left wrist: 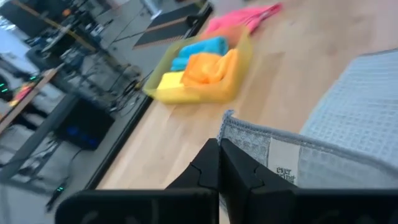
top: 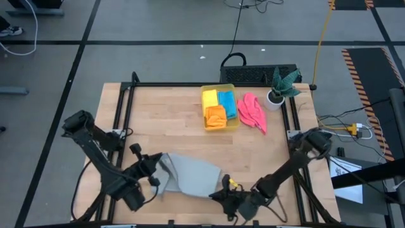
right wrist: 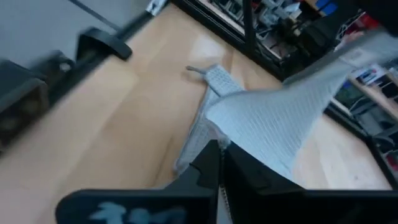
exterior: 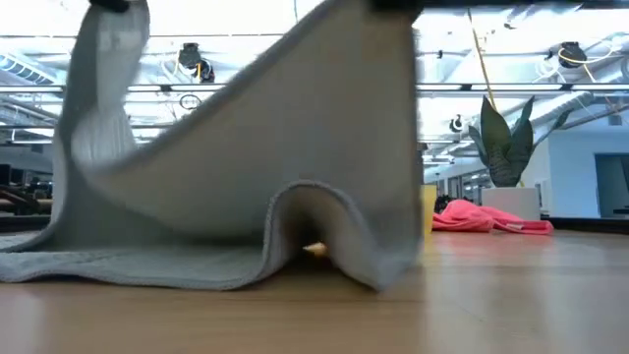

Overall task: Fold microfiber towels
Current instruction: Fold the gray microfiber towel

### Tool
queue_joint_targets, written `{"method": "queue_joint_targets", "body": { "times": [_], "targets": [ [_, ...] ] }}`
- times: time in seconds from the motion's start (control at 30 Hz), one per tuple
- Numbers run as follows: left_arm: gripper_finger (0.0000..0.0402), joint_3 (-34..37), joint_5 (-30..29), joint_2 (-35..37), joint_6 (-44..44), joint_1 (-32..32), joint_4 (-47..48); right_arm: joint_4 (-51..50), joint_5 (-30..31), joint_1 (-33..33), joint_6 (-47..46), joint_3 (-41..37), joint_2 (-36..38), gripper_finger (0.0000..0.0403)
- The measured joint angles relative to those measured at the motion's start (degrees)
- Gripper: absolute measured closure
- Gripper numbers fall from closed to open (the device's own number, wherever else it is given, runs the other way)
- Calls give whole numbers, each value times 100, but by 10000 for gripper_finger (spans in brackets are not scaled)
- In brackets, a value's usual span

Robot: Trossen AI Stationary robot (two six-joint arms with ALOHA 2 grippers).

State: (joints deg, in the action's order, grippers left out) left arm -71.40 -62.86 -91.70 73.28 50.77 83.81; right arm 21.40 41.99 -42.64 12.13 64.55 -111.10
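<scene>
Blocking low view: lifted grey towel point(exterior: 246, 147) | both end effectors pinching corners

The desk point(top: 164, 120) is a pale wooden top framed by black rails. Toward its far edge sits a translucent yellow bin point(top: 220, 107), holding folded yellow, blue and orange cloths. Just beside the bin, on the right arm's side, a pink towel point(top: 253, 112) lies crumpled on the bare wood. Beyond it, at the far corner, stands a small plant in a white pot point(top: 276, 96). Near the front edge a light grey towel point(top: 190, 177) rests partly on the wood, its two front corners lifted; a small yellowish thing point(exterior: 314, 249) under its arch is hard to identify.
</scene>
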Motion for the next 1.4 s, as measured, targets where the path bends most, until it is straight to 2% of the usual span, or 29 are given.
{"method": "queue_joint_targets", "body": {
  "times": [0.1, 0.23, 0.3, 0.43, 0.53, 0.6, 0.73, 0.9, 1.03, 1.1, 1.17, 1.23, 1.4],
  "targets": [
    [396, -202, -130, 0, 1, 298, -70, -486, 5, -210, -331, 0, 484, 400],
    [396, -564, -561, 0, -433, 743, -536, -446, 8, -573, -181, 0, 1024, 400],
    [398, -831, -930, 0, -945, 988, -924, -287, 137, -770, 146, 0, 1303, 401],
    [394, -1473, -1725, 0, -2568, 1357, -1883, 387, 1082, -1184, 1129, 0, 1903, 401],
    [398, -1927, -2000, 0, -3798, 1475, -2437, 1096, 1645, -1398, 1979, 0, 2342, 402],
    [397, -2150, -2039, 0, -4206, 1466, -2565, 1486, 1910, -1471, 2386, 0, 2618, 402],
    [398, -2313, -2160, 0, -4078, 1300, -2543, 1677, 2435, -1492, 2739, 2, 3120, 402],
    [397, -2234, -2137, 6, -3755, 1254, -2526, 1594, 3277, -1590, 2663, -157, 3472, 402],
    [397, -1879, -1455, 7, -2767, 1259, -2066, 1417, 4023, -1850, 2226, -507, 3533, 402],
    [394, -1558, -1151, 7, -2166, 1249, -2065, 1399, 4171, -2004, 1899, -751, 3533, 402],
    [393, -1204, -892, -2, -1688, 1256, -2142, 1393, 3964, -2159, 1524, -1050, 3515, 402],
    [394, -883, -744, -2, -1464, 1283, -2421, 1372, 3458, -2291, 971, -1315, 3451, 402],
    [393, -764, -821, -7, -1862, 1430, -3181, 1464, 1745, -2412, -124, -1448, 3362, 403]
  ]
}}
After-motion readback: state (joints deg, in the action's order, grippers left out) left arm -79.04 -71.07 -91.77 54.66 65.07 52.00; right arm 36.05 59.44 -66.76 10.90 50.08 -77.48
